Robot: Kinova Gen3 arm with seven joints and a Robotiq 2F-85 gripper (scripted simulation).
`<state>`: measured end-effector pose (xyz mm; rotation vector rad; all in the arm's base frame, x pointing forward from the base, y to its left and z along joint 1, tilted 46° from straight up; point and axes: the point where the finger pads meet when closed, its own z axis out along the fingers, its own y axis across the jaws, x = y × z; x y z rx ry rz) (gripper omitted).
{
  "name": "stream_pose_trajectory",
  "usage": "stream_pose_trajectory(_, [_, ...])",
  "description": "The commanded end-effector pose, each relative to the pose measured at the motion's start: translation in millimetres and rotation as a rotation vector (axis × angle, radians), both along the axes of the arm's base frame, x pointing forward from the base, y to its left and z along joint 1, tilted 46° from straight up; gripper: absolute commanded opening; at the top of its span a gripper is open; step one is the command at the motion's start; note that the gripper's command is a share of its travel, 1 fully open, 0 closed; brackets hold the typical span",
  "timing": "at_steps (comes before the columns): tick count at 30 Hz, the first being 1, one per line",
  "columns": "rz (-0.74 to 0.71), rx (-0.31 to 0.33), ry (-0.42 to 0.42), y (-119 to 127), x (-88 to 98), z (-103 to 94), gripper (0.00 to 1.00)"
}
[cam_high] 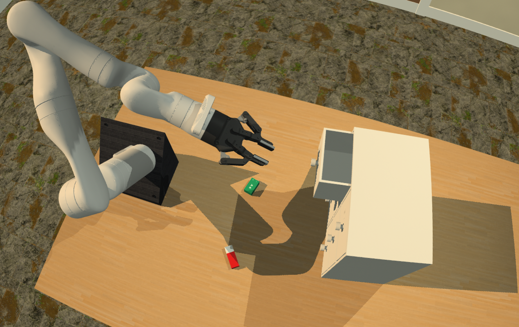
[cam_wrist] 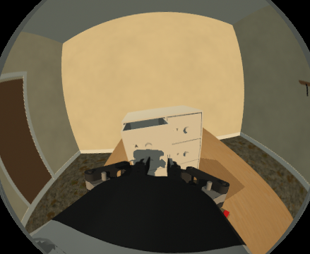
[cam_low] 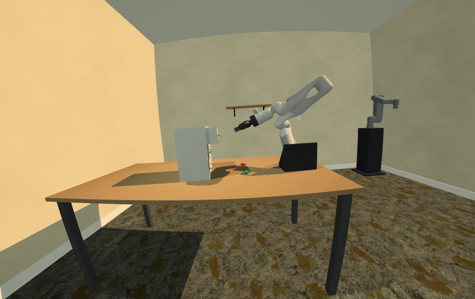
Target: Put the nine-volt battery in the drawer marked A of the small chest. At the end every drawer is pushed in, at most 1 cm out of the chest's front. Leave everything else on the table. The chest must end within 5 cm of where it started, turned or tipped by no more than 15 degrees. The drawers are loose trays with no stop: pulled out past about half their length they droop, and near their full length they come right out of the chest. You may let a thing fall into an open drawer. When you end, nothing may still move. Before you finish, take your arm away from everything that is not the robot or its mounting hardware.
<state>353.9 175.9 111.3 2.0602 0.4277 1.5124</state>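
Note:
The green nine-volt battery [cam_high: 251, 186] [cam_low: 246, 172] lies on the table between the robot base and the chest. The white chest [cam_high: 391, 195] [cam_low: 192, 154] [cam_wrist: 193, 121] stands upright. Its top left drawer, marked A [cam_high: 332, 190] [cam_low: 212, 135] [cam_wrist: 140, 137], is pulled partly out and looks level. Its visible inside is empty. The knob [cam_high: 313, 162] [cam_wrist: 148, 144] sits on its front. My gripper [cam_high: 268, 154] [cam_low: 235, 128] [cam_wrist: 158, 162] is partly open and empty. It hangs high above the table, in front of drawer A with a gap to the knob.
A red and white block [cam_high: 232, 260] [cam_low: 244, 164] [cam_wrist: 226, 214] lies on the table [cam_high: 131, 252] [cam_low: 269, 185], away from the battery. The other drawers look pushed in, with knobs standing out. The black robot base [cam_low: 298, 158] stands opposite the chest.

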Motion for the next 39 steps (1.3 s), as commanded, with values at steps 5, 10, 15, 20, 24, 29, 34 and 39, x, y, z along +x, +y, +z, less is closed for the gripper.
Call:
stream_pose_trajectory(5, [-0.014, 0.031, -0.031, 9, -1.9, -0.4, 0.33])
stream_pose_trajectory(10, [-0.049, 0.070, -0.067, 12, -2.6, 2.5, 0.33])
stream_pose_trajectory(15, [-0.098, 0.110, -0.097, 11, -5.9, 2.9, 0.33])
stream_pose_trajectory(20, [-0.137, 0.155, -0.134, 15, -7.0, 5.0, 0.33])
stream_pose_trajectory(24, [-0.209, 0.219, -0.188, 16, -11.1, 7.4, 0.33])
stream_pose_trajectory(29, [-0.338, 0.343, -0.291, 20, -16.6, 12.6, 0.33])
stream_pose_trajectory(34, [-0.472, 0.469, -0.396, 24, -22.9, 17.4, 0.33])
stream_pose_trajectory(39, [-0.627, 0.613, -0.516, 27, -30.3, 22.8, 0.33])
